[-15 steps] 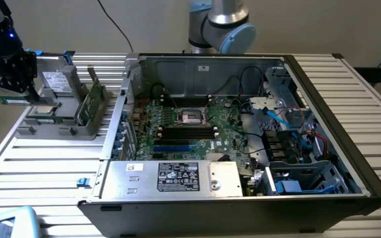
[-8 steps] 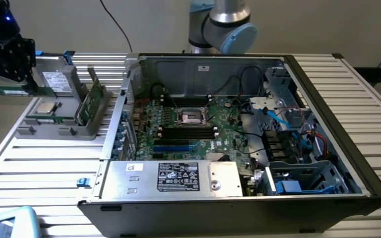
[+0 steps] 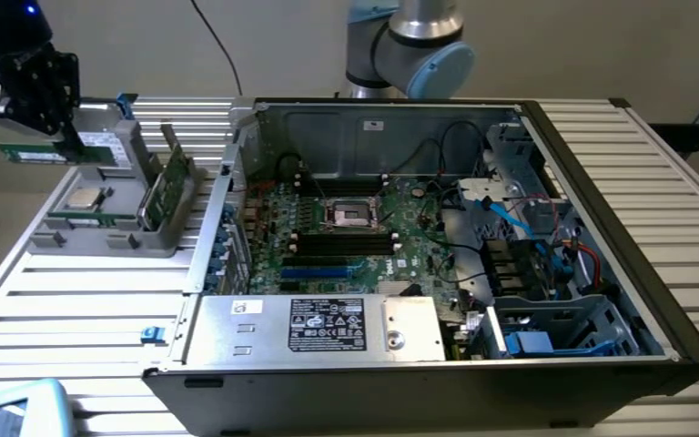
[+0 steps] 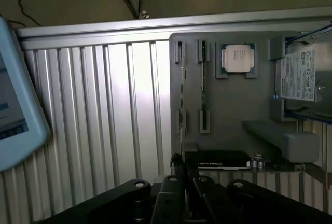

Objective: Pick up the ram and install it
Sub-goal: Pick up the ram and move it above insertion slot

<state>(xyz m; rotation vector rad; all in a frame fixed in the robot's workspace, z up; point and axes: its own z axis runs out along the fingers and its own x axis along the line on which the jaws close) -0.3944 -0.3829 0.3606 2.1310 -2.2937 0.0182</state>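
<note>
While I watch from the exterior view, the tool [image 3: 70, 144] hangs at the exterior view's left above the grey tray [image 3: 106, 241], its fingers pressed together on the ram [image 3: 44, 154]. The green stick lies level in the pinch, clear of the tray and well apart from the open computer case [image 3: 386, 127]. A square silver processor [image 3: 86, 198] sits in the tray below it. Inside the case, the motherboard's black slots [image 3: 343, 244] stand empty.

From the wrist view, looking down past the tool [image 4: 187, 175], I see the fingers close together at the frame's edge. Beneath them lie the tray [image 4: 233, 110], the processor [image 4: 237, 58] and a grey drive [image 4: 303, 73] with a white label. The ribbed bench [image 4: 104, 120] spreads beside the tray, with a blue-edged screen [image 4: 15, 105] at its far side.

By my reading, the pick-up looks done: the ram is gripped and off its holder. The carry across to the case and the seating in a slot are not yet done, so roughly the first part of the job is behind me.
</note>
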